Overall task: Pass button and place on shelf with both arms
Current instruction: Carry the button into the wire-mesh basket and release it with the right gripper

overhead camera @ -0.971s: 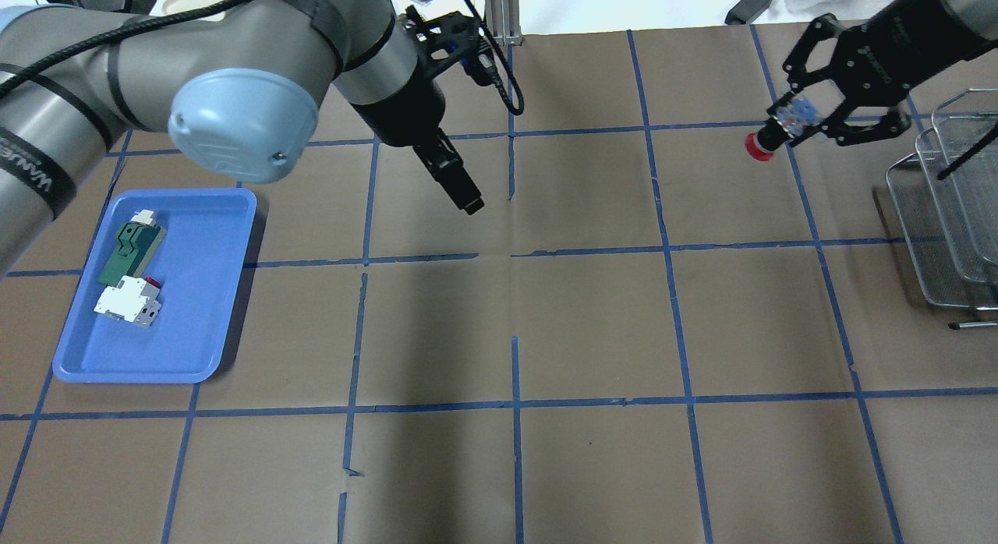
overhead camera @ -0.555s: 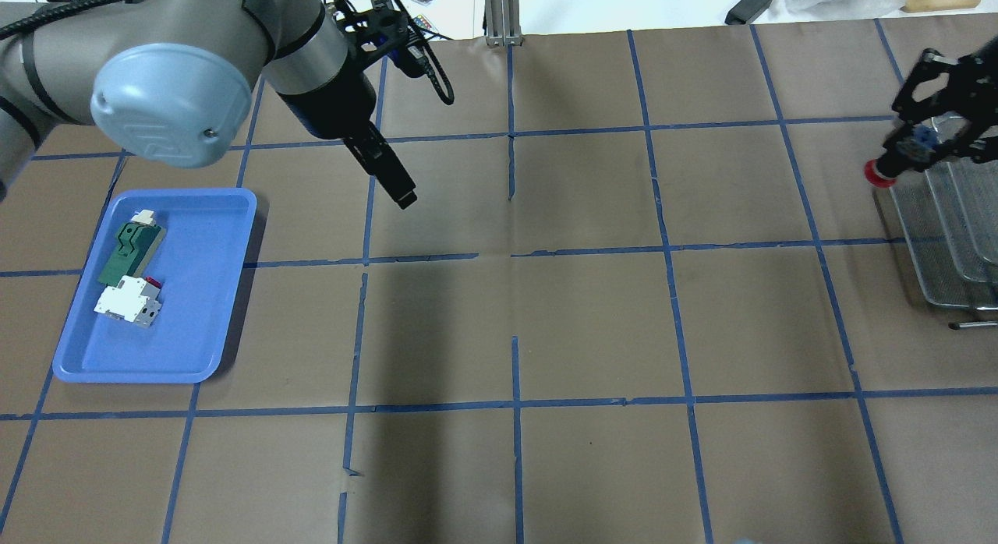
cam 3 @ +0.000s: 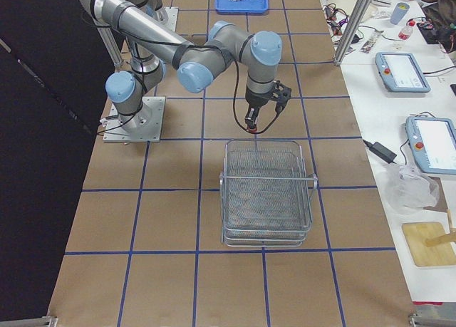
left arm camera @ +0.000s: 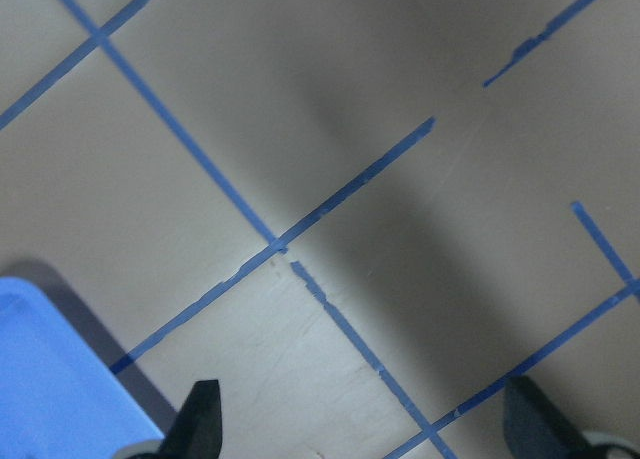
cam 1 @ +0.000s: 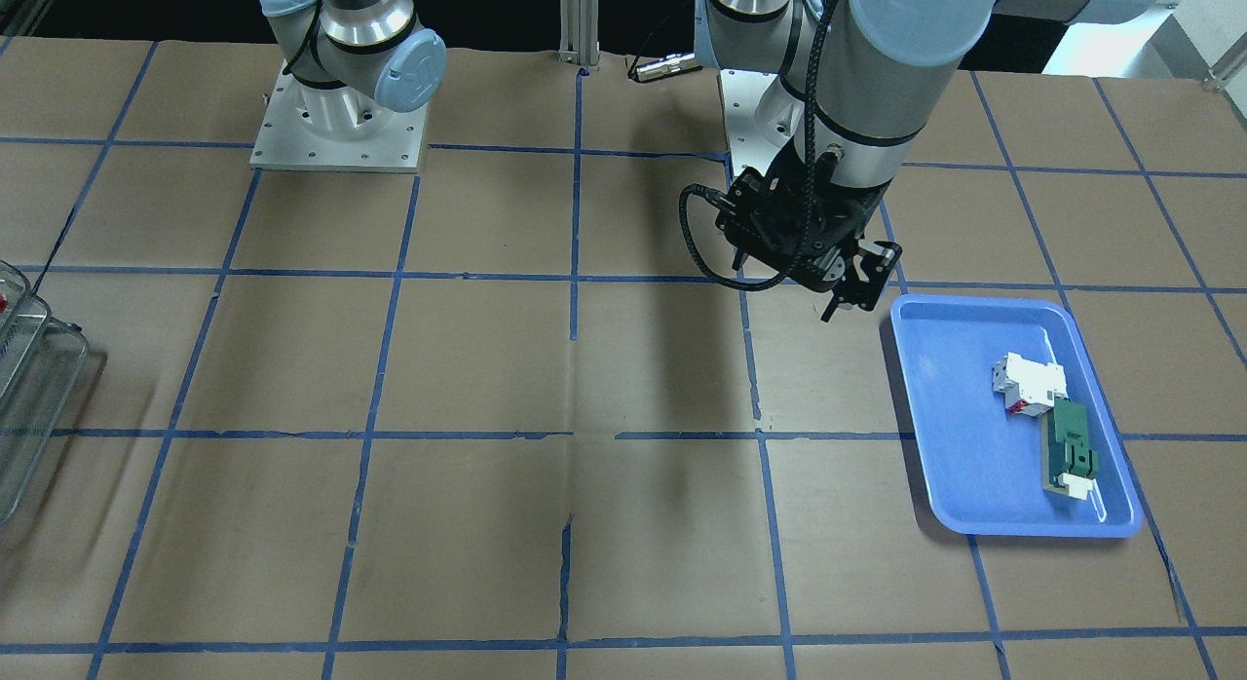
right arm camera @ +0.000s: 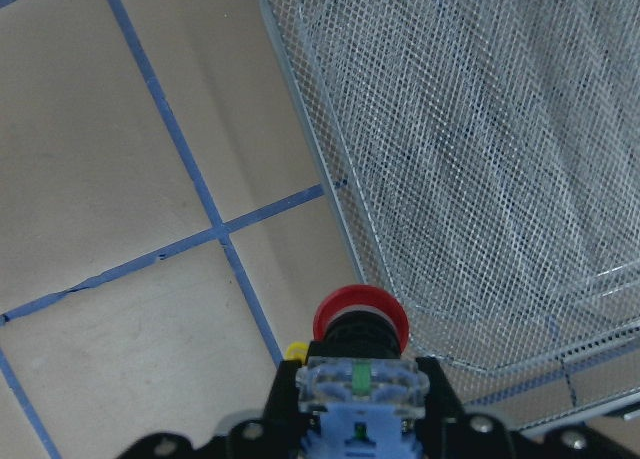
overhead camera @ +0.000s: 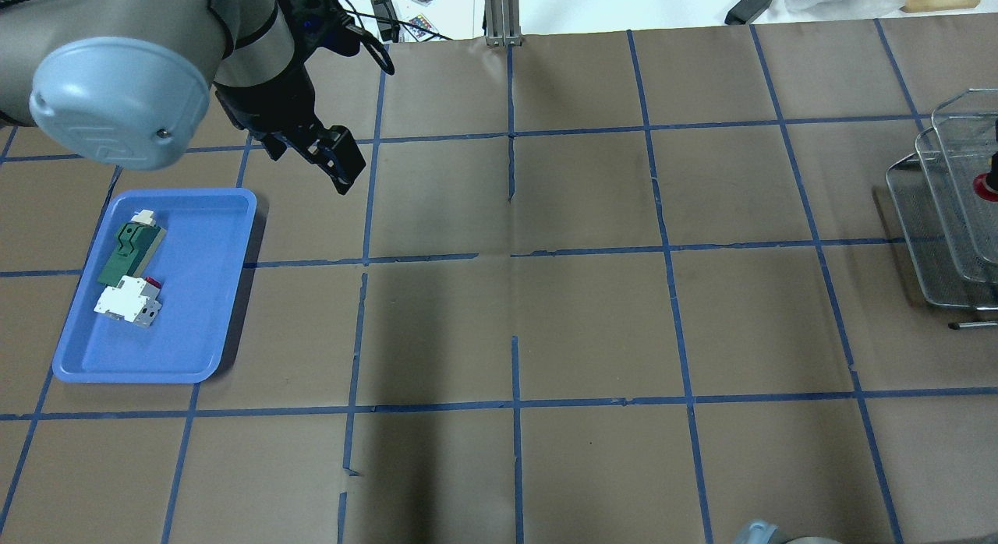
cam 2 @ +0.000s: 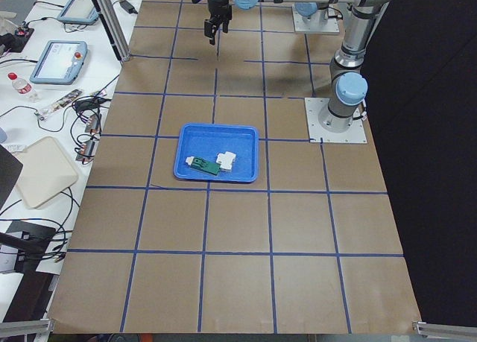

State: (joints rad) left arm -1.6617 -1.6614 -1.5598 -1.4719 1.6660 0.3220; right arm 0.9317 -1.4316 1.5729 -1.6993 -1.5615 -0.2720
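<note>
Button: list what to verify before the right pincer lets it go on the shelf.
1. Button clamped in the right pincer: ok, its clear block sits between the fingers.
2. Button inside the shelf rim: cannot tell; the right wrist view shows the red cap right at the rim corner.
3. Button resting on the mesh: cannot tell.
4. Shelf standing upright: ok.
5. Left pincer out of the way: ok, open, empty, beside the blue tray.
</note>
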